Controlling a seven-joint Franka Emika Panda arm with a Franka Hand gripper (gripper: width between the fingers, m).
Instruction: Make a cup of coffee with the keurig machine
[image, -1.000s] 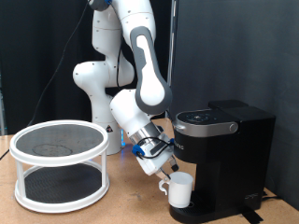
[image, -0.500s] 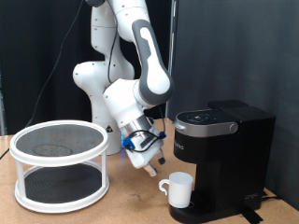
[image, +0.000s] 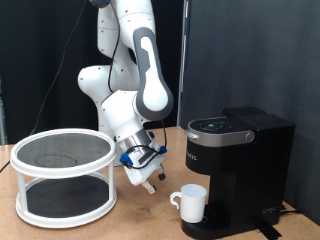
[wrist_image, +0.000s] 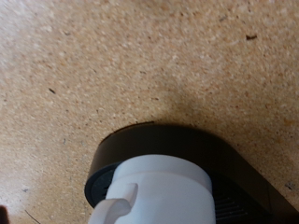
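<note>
Exterior view: a white robot arm (image: 135, 90) bends low over a cork-topped counter (image: 140, 225), its gripper (image: 150, 184) hanging just above the surface between a round two-tier rack (image: 63, 175) and a black coffee machine (image: 240, 170). Nothing shows between the fingers, which stand wide apart.

A white cup (image: 190, 203) stands on the coffee machine's round drip base (image: 215, 229), under the overhanging brew head, its handle turned towards the gripper. Cup and gripper are near each other but apart, with bare counter between them. The machine's lid is down, and its silver-ringed top panel (image: 214, 126) faces up, higher than the gripper.

On the gripper's other side sits the rack, white-framed with dark mesh shelves, just beside the arm's lower links. Blue fittings (image: 132, 157) mark the wrist above the fingers. A dark curtain (image: 260, 50) hangs behind the machine; a black cable (image: 68, 55) trails down the black curtain behind the arm.

Wrist view: the camera looks down on speckled cork, with the black drip base (wrist_image: 140, 149) curving in at the frame's edge and the white cup (wrist_image: 159, 191) sitting on it, its handle (wrist_image: 117, 207) jutting outward. A dark fingertip just enters this picture at the lower left.
</note>
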